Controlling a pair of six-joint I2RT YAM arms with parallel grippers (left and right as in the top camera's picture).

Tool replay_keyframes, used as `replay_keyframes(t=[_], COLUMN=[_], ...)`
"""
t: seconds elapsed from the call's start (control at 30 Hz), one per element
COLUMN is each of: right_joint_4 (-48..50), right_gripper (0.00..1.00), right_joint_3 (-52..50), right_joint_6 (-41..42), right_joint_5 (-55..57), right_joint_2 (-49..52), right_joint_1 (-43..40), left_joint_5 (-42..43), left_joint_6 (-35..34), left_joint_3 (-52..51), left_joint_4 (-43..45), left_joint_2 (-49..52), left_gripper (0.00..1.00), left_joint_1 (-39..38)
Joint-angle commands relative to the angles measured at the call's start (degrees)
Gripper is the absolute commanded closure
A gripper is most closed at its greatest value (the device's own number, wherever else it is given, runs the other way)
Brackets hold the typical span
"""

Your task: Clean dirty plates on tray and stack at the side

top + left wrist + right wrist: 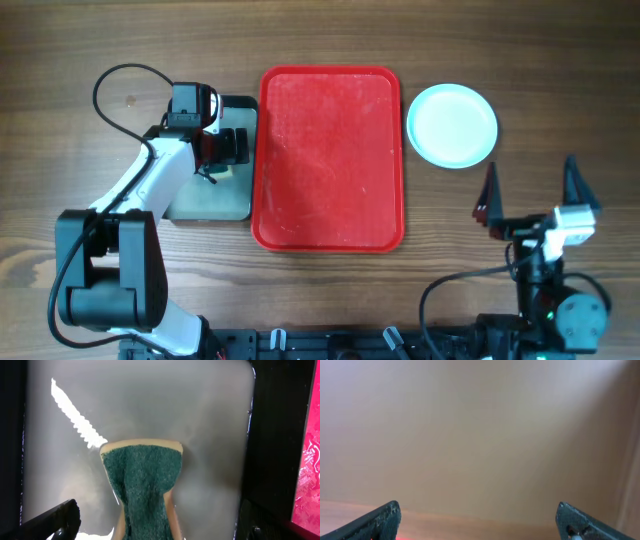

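The red tray [330, 160] lies in the middle of the table with nothing on it. To its right, on the wood, sits a pale round plate [452, 124]; whether others lie under it I cannot tell. My left gripper [238, 148] hovers over a pale grey tray [210, 200] left of the red one. In the left wrist view its fingers stand wide apart, the left gripper [155, 527] open around a green-topped sponge [145, 485] without touching it. My right gripper [533, 190] is open near the front right, holding nothing, and the right gripper [480, 522] faces mostly a bare pale backdrop.
The grey tray's floor [150, 405] looks wet and shiny around the sponge. The red tray's edge [311, 470] shows at the far right of the left wrist view. A black cable [110, 90] loops at the back left.
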Motion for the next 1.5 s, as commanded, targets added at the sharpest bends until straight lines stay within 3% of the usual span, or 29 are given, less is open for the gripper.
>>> replay_keyframes(t=[0.0, 0.4, 0.83, 1.47], right_joint_4=[3.9, 11.6, -9.7, -10.0], right_gripper=[0.00, 0.00, 0.00, 0.00], right_joint_3=[-4.9, -13.5, -13.4, -13.4], right_joint_6=[2.8, 5.5, 4.5, 4.1], right_joint_5=[-3.3, -3.6, -3.9, -4.0], right_joint_2=[-4.9, -6.6, -6.6, -6.5], right_joint_1=[-0.1, 1.5, 2.2, 2.2], left_joint_5=[-0.3, -0.3, -0.3, -0.3], left_joint_6=[0.2, 0.2, 0.2, 0.2], left_joint_3=[0.0, 0.0, 0.0, 0.0], left_joint_4=[0.1, 0.1, 0.1, 0.1], left_joint_2=[0.4, 0.4, 0.4, 0.4], left_gripper=[0.00, 0.00, 0.00, 0.00], left_joint_1=[0.1, 0.1, 0.1, 0.1])
